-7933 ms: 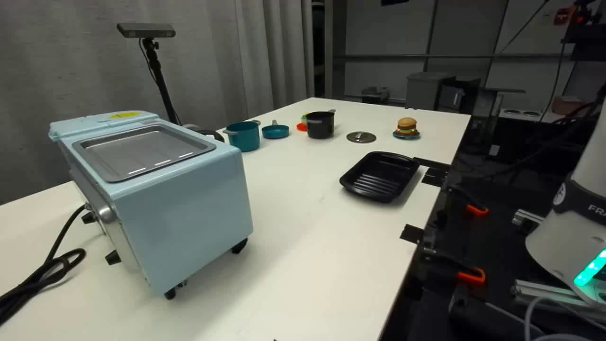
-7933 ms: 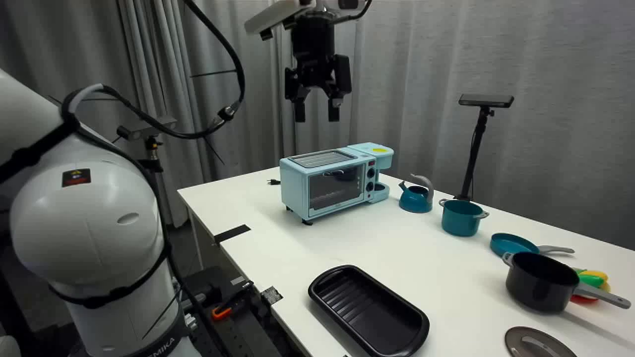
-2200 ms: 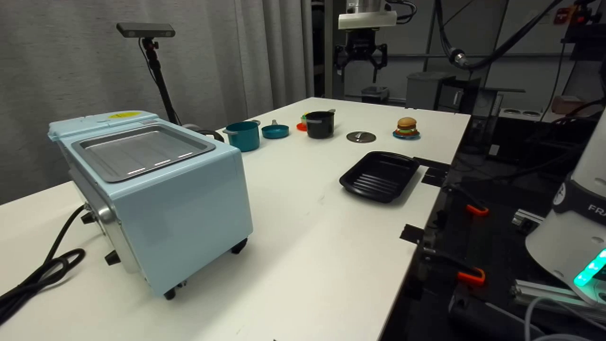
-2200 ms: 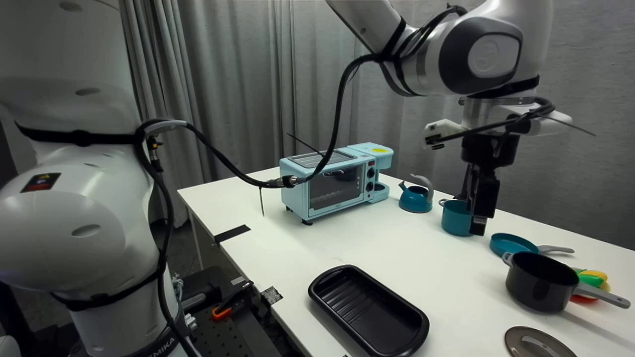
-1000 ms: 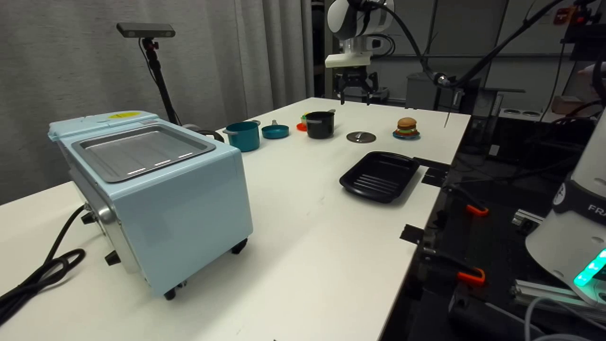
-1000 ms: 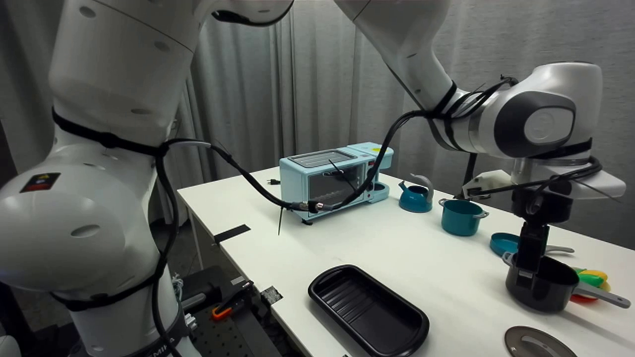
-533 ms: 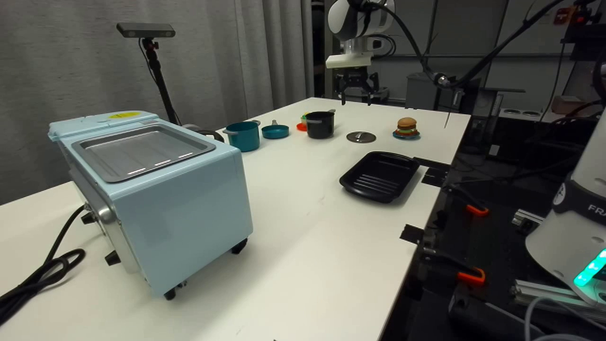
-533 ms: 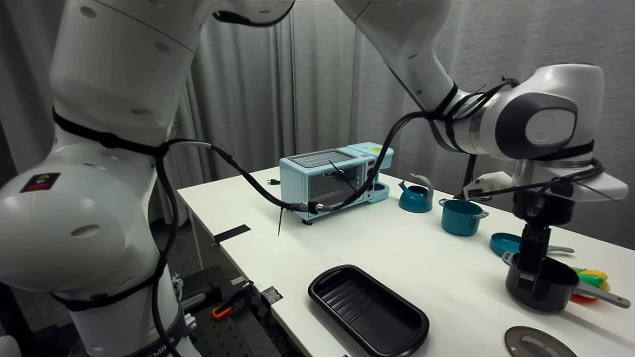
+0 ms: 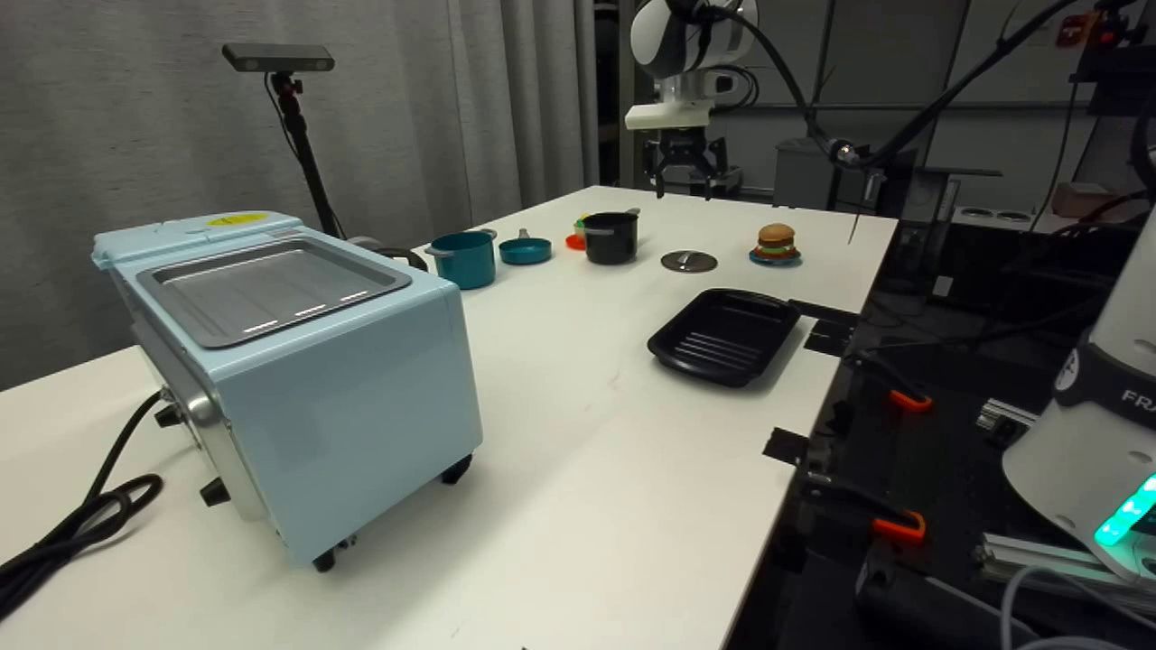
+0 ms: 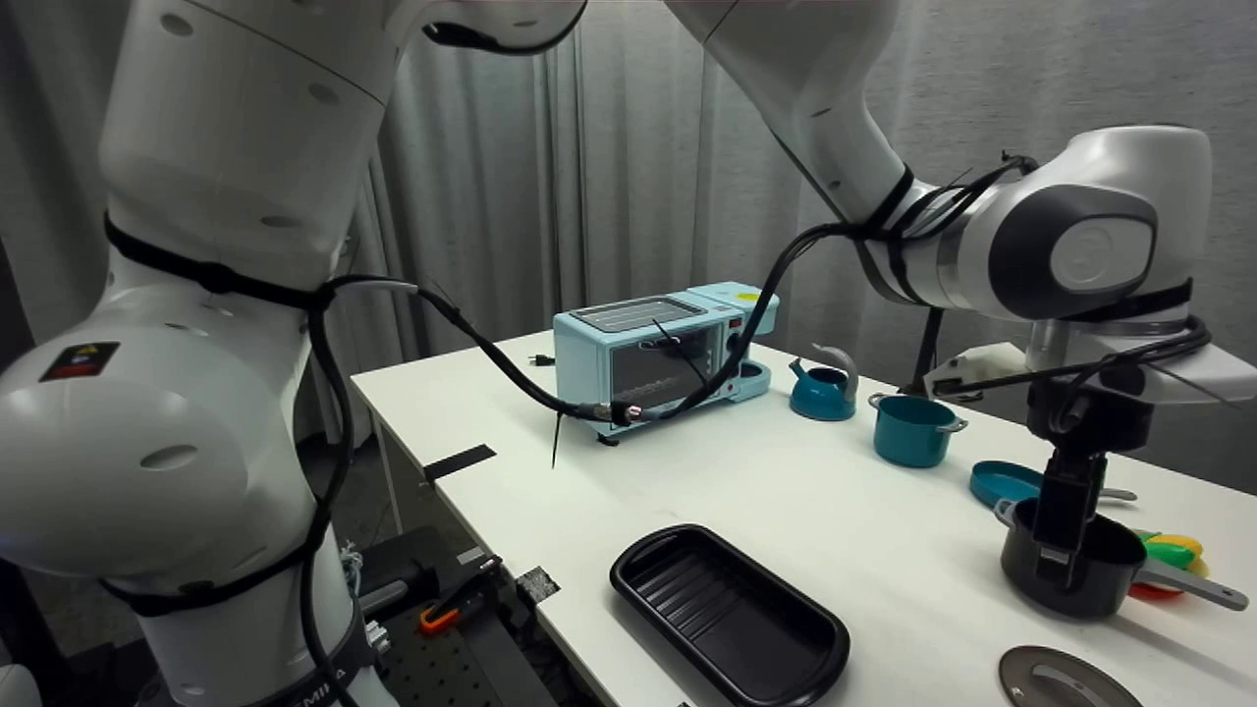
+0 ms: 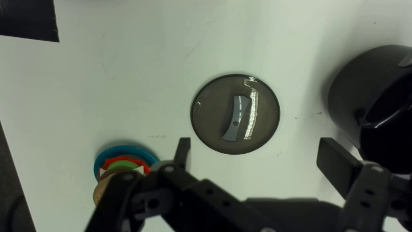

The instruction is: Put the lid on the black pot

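One glossy round lid [image 11: 235, 114] lies flat near the cylindrical black pot [image 9: 610, 239], the gripper [image 11: 257, 157] spread wide.

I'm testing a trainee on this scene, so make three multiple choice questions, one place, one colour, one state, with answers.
1. Where is the lid?
A) In the teal pot
B) On the black tray
C) On the table, between toy burger and black saucepan

2. What colour is the toaster oven?
A) Light blue
B) Red
C) Black

3. How do the jaws stand?
A) Shut on the lid
B) Open, holding nothing
C) Shut, holding nothing

1: C, the wrist view shows it lying there.
2: A, it looks light blue in both exterior views.
3: B, the wrist view shows them apart, gripping nothing.
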Available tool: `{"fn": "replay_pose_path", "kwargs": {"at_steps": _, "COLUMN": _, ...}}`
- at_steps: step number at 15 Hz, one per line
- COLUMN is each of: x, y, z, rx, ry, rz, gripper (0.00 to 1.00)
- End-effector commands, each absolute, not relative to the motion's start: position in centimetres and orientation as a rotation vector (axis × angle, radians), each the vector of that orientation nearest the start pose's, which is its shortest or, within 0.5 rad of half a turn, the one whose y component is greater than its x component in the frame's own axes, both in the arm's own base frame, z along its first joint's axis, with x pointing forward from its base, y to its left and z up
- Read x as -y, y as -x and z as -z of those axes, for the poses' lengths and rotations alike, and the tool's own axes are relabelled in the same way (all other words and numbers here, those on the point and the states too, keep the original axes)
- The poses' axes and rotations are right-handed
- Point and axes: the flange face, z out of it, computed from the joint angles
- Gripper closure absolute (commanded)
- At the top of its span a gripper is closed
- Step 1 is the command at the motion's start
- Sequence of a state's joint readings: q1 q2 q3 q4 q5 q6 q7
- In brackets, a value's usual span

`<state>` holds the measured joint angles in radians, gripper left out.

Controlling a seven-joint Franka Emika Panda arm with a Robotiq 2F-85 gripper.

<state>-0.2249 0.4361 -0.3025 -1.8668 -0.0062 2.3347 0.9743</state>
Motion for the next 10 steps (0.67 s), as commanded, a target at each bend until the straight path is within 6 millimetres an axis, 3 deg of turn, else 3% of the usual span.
{"fn": "replay_pose_path", "kwargs": {"at_steps": 1, "x": 31.7, "y": -56.5, "z": -29.7, "rx": -2.209, "ry": 2.355, "rz": 0.224, "gripper": 0.0}}
{"fn": "replay_pose_path", "kwargs": {"at_steps": 4, "x": 31.8, "y": -56.8, "z": -29.9, "rx": -2.219, "ry": 2.326, "rz": 0.28, "gripper": 0.0}}
{"fn": "replay_pose_path", "kwargs": {"at_steps": 5, "x": 34.8, "y": -58.3, "z": -27.0, "rx": -2.231, "ry": 2.325, "rz": 0.293, "gripper": 0.0}}
{"fn": "replay_pose_path", "kwargs": {"at_steps": 10, "x": 37.6, "y": -57.8, "z": -22.5, "rx": -2.285, "ry": 2.312, "rz": 0.32, "gripper": 0.0}}
